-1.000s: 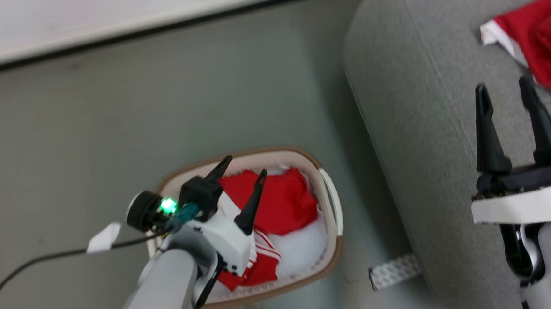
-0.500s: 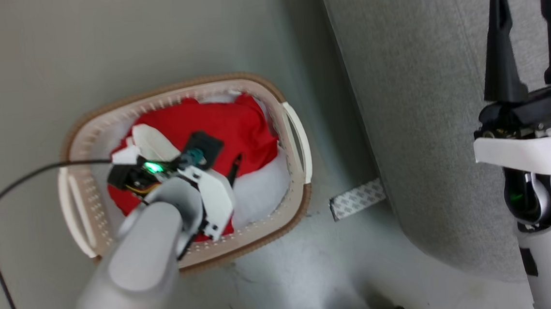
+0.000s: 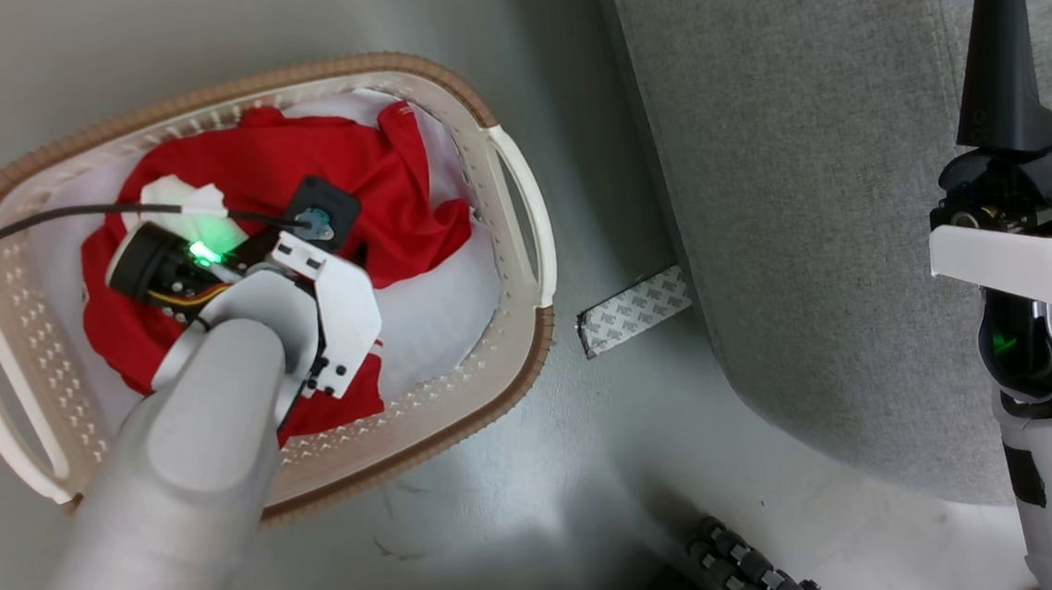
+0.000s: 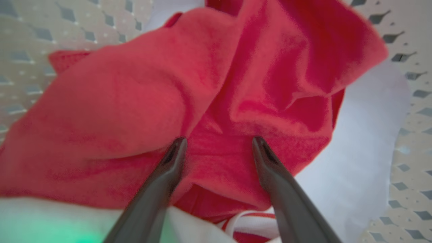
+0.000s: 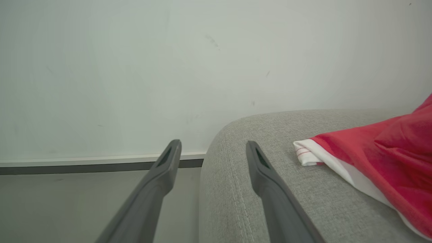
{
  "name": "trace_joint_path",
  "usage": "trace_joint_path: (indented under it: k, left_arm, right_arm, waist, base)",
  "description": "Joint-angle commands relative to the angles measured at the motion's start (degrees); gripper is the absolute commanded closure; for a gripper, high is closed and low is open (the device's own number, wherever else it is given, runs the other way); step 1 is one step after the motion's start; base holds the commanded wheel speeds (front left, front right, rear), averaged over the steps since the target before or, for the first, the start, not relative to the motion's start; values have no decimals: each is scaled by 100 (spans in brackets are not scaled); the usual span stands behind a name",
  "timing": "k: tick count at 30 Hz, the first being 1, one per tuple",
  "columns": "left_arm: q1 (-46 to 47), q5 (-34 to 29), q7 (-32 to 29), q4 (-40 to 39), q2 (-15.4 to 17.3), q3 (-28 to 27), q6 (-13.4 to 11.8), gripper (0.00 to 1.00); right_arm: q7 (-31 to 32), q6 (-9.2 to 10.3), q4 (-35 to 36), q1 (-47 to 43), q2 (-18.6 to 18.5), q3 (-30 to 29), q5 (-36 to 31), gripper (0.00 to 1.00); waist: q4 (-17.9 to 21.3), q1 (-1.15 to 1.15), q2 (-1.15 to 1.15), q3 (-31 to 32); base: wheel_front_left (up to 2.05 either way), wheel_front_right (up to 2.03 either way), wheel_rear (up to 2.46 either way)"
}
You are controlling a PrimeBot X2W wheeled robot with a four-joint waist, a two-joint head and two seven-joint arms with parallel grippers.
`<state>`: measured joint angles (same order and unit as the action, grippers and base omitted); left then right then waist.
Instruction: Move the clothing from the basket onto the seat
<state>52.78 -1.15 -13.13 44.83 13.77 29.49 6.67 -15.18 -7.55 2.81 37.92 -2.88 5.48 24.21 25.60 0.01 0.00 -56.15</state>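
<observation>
— Seat (image 3: 805,174) fills our right side, broad and grey, and one red garment (image 5: 388,158) already lies on top of it. Where is the basket (image 3: 519,194)?

— It stands on the floor (image 3: 505,519) just beside the seat. The rest of the clothing (image 3: 294,154) sits bunched inside it over a white liner (image 3: 434,301).

— And our grippers?

— Our left gripper (image 4: 218,140) points down into the basket with its fingers spread wide. The tips sit at the red cloth either side of a raised fold, and nothing is pinched yet. We cannot tell whether they touch it. Our right gripper (image 5: 212,143) hangs near the seat's edge, equally wide and empty.

— So how do we take it well?

— We judge we should press the tips a little deeper so the fold sits between them, then close fully and keep off the liner below. After that we lift straight up until the cloth is above the rim, since a loose tail may snag there.
</observation>
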Motion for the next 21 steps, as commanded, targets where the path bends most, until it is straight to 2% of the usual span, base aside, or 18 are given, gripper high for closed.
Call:
trace_joint_path:
  k: [1, 4, 5, 6, 9, 15, 21]
  left_arm:
    - [98, -96, -19, 73, 62, 38, -16, 0]
    - [160, -128, 21, 168, 49, 130, -13, 0]
    - [177, -138, 26, 212, 43, 151, -13, 67]
    - [197, -141, 21, 257, 44, 165, -12, 100]
    - [182, -55, 38, 353, 62, 170, -2, 100]
    - [18, 211, 260, 403, -167, 160, 26, 100]
    - [-308, 828, 862, 311, -583, -40, 53, 100]
  right_arm:
    - [5, 13, 39, 33, -2, -30, -7, 0]
    - [4, 13, 41, -30, -3, -53, -22, 0]
    - [5, 13, 32, -42, -3, -54, -16, 0]
    - [5, 13, 19, -51, -3, -57, -5, 0]
    - [4, 13, -41, -63, -3, -65, 53, 0]
    - [5, 13, -188, -184, -4, -206, -86, 0]
    - [5, 13, -370, -448, -7, -471, -469, 0]
  waist:
    - [25, -1, 0, -83]
    - [11, -1, 0, -105]
    - [10, -1, 0, -103]
    - [10, -1, 0, -94]
    - [24, -1, 0, -29]
    - [-200, -1, 0, 345]
    - [-670, -1, 0, 1082]
  base:
    - [0, 0, 0]
    - [0, 0, 0]
    - [0, 0, 0]
    - [0, 0, 0]
    - [0, 0, 0]
    - [0, 0, 0]
    - [0, 0, 0]
